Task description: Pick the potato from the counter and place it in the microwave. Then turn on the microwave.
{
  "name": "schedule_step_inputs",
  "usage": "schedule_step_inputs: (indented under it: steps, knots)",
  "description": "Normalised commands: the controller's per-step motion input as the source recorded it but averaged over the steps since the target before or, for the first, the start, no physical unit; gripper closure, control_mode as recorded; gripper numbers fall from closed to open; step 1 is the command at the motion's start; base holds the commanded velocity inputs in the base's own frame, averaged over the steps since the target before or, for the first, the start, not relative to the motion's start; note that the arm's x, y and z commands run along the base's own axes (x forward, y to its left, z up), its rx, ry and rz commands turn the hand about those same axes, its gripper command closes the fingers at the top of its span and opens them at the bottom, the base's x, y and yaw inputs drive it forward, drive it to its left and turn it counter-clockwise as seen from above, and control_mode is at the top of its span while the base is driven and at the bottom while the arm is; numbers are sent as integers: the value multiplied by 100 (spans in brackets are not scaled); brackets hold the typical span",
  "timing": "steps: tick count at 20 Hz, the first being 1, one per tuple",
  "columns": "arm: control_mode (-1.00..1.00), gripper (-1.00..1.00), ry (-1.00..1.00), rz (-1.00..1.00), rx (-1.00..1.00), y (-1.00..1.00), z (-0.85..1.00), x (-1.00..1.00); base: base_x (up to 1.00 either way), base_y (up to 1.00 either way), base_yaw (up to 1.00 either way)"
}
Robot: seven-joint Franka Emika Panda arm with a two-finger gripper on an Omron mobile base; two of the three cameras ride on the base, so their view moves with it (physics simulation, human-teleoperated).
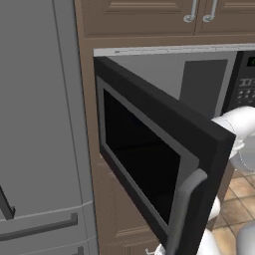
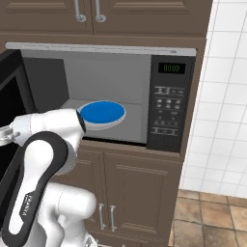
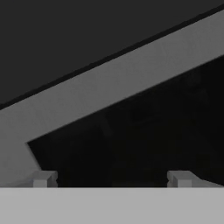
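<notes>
Tall grey fridge [image 1: 40,124] at left, then the wide built-in black microwave [image 2: 172,103] with its grey-framed dark glass door [image 1: 149,154] swung wide open. Blue round plate [image 2: 102,115] sits on the cavity floor near its front edge. My gripper [image 3: 112,179] is spread wide, empty, right up against the door glass.

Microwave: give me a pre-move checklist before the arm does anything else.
1. Microwave door swung open: ok.
2. Cavity reachable, blue plate sitting inside: ok.
3. Potato on the plate: not ok, the plate is bare.
4. Gripper open, nothing between the fingertips: ok.
5. Gripper clear of the door: cannot tell, the hand view faces its grey frame and dark glass closely.
6. Button panel unobstructed, display lit: ok.
</notes>
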Motion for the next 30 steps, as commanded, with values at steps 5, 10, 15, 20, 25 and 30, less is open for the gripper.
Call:
schedule_step_inputs:
  steps: [5,10,15,20,25,30]
  knots:
    - [-100,-100,0,0,0,35,0,-7,0,0,0]
    - [-100,-100,0,0,0,36,0,-4,0,0,0]
    - [-100,-100,0,0,0,32,0,-5,0,0,0]
    - [-100,-100,0,0,0,25,0,-1,0,0,0]
    - [-100,-100,0,0,0,19,0,0,0,0,0]
    - [-100,-100,0,0,0,7,0,0,0,0,0]
